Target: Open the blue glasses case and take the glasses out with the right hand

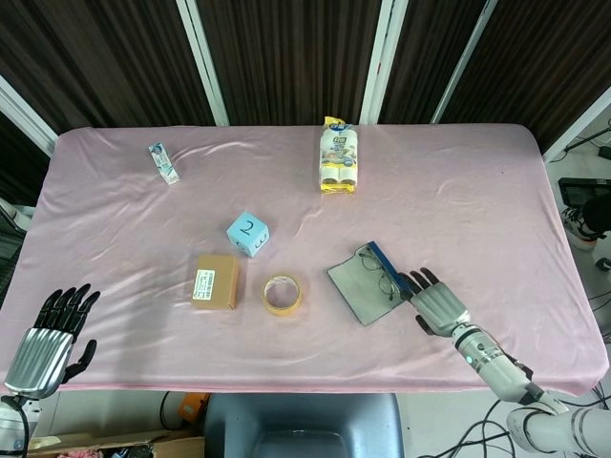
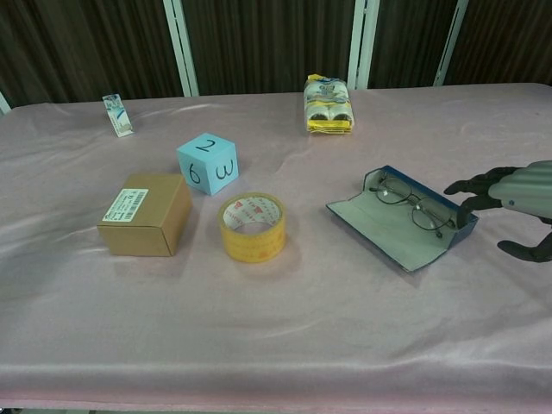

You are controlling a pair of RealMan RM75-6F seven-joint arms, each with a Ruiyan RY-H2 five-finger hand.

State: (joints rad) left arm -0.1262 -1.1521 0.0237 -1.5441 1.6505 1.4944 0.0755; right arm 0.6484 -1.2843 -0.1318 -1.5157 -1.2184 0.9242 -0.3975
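While chest view (image 2: 276, 259) omits left hand (image 1: 43, 351), glasses (image 2: 405, 200) clearer

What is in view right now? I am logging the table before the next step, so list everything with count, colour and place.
glasses case: 1, blue, grey inside, lying open right of centre
glasses: 1, dark thin frame, in the open case
tape roll: 1, yellow, centre front
cardboard box: 1, brown, left of the tape roll
numbered cube: 1, light blue, behind the tape roll
snack pack: 1, yellow and white, back centre
small packet: 1, white and blue, back left
tablecloth: 1, pink
left hand: 1, black and silver, front left edge, empty
right hand: 1, black and silver, beside the case, empty
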